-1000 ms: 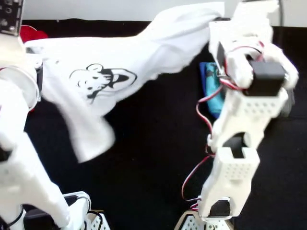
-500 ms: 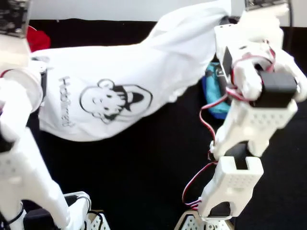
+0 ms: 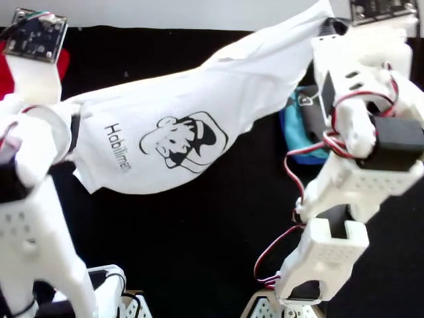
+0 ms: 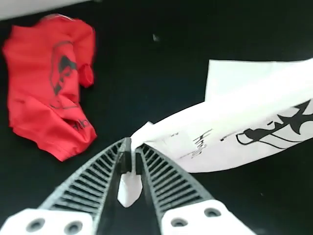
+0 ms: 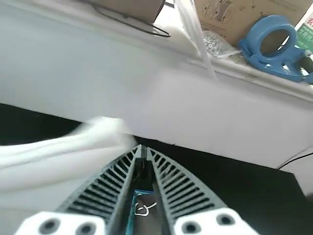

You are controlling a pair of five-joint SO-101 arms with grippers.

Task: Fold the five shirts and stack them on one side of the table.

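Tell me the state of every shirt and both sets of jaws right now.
White shirt: lifted, held by the left jaws only, unfolded, print showing.
Red shirt: crumpled on the table, unfolded.
Blue shirt: on the table, partly hidden by the right arm.
Left jaws: shut on the white shirt's edge.
Right jaws: shut on nothing.

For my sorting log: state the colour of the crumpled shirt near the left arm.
Red cloth shirt with a dark print, clearest in the left wrist view.
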